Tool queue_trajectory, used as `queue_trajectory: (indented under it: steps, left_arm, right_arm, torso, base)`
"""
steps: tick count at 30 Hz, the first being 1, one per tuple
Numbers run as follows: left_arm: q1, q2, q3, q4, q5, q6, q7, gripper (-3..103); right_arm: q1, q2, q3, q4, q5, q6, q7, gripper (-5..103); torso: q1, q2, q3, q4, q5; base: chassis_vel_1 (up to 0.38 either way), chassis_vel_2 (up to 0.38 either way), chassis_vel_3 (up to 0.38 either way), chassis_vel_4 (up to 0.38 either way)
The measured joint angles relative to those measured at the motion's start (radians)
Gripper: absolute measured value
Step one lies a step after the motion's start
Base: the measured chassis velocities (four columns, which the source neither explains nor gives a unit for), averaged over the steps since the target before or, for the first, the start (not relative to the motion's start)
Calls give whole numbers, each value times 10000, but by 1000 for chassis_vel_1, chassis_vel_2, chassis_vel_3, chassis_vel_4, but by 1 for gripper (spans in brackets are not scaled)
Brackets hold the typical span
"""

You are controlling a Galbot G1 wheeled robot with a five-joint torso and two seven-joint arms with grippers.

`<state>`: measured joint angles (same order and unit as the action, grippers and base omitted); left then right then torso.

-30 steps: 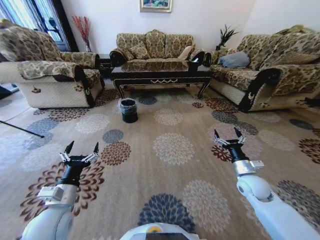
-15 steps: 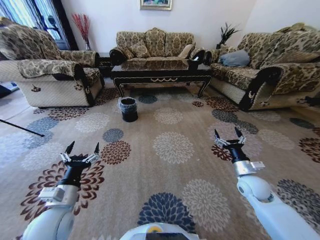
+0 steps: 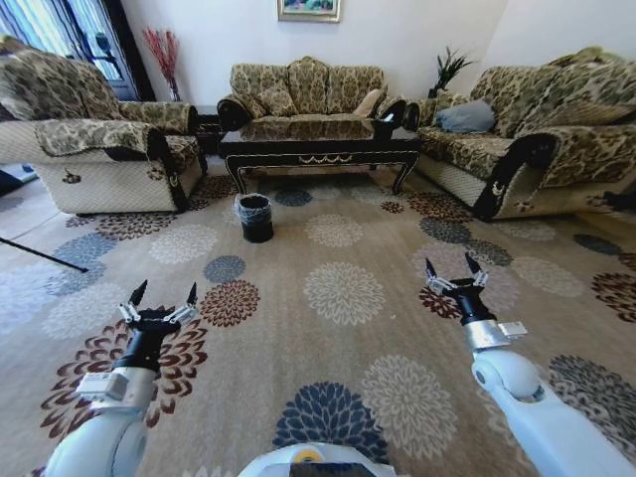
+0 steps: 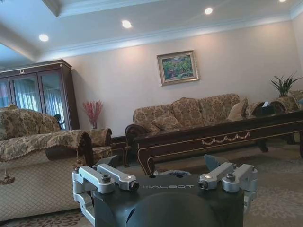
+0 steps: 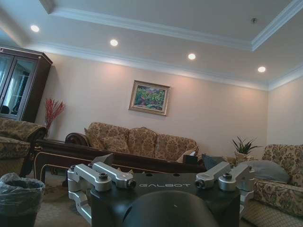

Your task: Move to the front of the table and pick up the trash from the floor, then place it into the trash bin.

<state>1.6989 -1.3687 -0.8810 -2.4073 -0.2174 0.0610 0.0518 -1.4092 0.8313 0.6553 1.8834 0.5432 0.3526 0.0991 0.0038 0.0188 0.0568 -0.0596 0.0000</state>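
Patterned carpet [image 3: 338,298]: beige with large floral medallions, covering the floor from the robot to the seating group.
Three floral sofas around the far end: one at left [image 3: 89,139], one against the back wall [image 3: 308,89], one at right [image 3: 537,139].
Table [image 3: 320,149]: long, low, glossy dark wood, gold scroll on the apron, set between the sofas, well ahead of the robot; seen side-on in the left wrist view [image 4: 213,137].
Dark glass-front cabinet [image 4: 35,94] at the wall behind the left sofa.
Trash bin [image 3: 255,219]: small, round, black, clear bag folded over the rim, standing on the carpet just in front of the table's left end; near edge also in the right wrist view [image 5: 19,198].
Framed picture [image 5: 150,98] on the back wall above the middle sofa.
Left gripper [image 3: 161,295]: held low over the carpet at left foreground, fingers spread apart, nothing between them.
Right gripper [image 3: 455,271]: held low over the carpet at right foreground, fingers likewise spread, nothing held.
Trash on the floor: not made out among the carpet pattern.
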Motion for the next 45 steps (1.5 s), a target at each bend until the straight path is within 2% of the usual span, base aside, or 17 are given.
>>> queue_trajectory:
  steps: [11, 30, 45]
  left_arm:
    - [39, -54, 20, -1, 57, -34, 4, 100]
    - [85, -4, 60, -18, 110, -93, 14, 100]
    - [41, -9, 105, 79, 161, -113, 45, 100]
  right_arm:
    - [0, 48, -48, 108, -70, -18, 182, 100]
    - [-90, 16, 6, 102, -52, 59, -103, 100]
    - [27, 65, -163, 14, 68, 99, -92, 100]
  torso:
    - [0, 0, 1, 0, 0]
    - [-1, 0, 0, 1, 0]
    - [0, 0, 0, -1, 5]
  base:
    - [-25, 25, 26, -23]
    - [-3, 8, 7, -8]
    - [-98, -97, 94, 87]
